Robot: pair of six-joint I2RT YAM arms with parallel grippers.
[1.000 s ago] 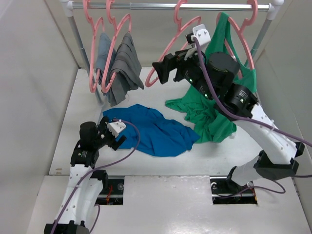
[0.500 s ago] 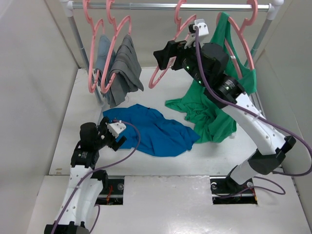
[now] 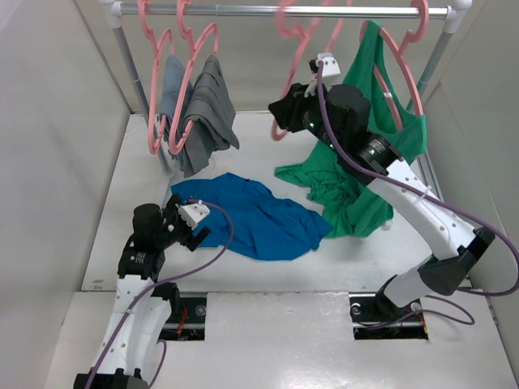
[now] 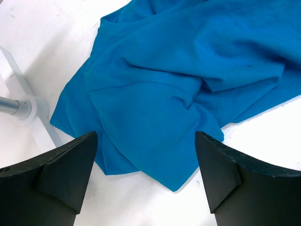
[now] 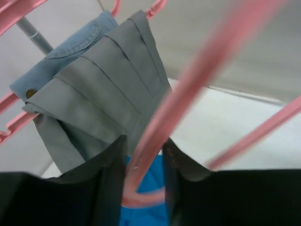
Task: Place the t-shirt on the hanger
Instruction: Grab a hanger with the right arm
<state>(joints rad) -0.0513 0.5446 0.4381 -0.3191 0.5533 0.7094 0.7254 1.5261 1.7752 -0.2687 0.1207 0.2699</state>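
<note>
The blue t-shirt (image 3: 259, 215) lies crumpled on the white table, filling the left wrist view (image 4: 188, 70). My left gripper (image 3: 195, 231) hovers open at the shirt's left edge, its fingers (image 4: 146, 136) wide apart with only a cloth corner and bare table between them. The hanger (image 3: 292, 77), slim and pink, hangs by its hook from the rail. My right gripper (image 3: 280, 113) is raised to its lower left shoulder. In the right wrist view the jaws (image 5: 145, 141) are shut on the hanger's pink arm (image 5: 188, 89), with a patch of t-shirt (image 5: 141, 216) showing below.
A metal rail (image 3: 243, 10) spans the back. Pink hangers with grey and denim garments (image 3: 207, 113) hang at its left, seen close in the right wrist view (image 5: 94, 89). A green top (image 3: 357, 186) drapes from another pink hanger (image 3: 401, 65) onto the table. A rack post (image 4: 19, 106) stands by the shirt. White walls enclose the sides.
My right gripper has closed from wide open onto the hanger's arm, and the hanger's hook has shifted left along the rail. The left arm and t-shirt have not moved.
</note>
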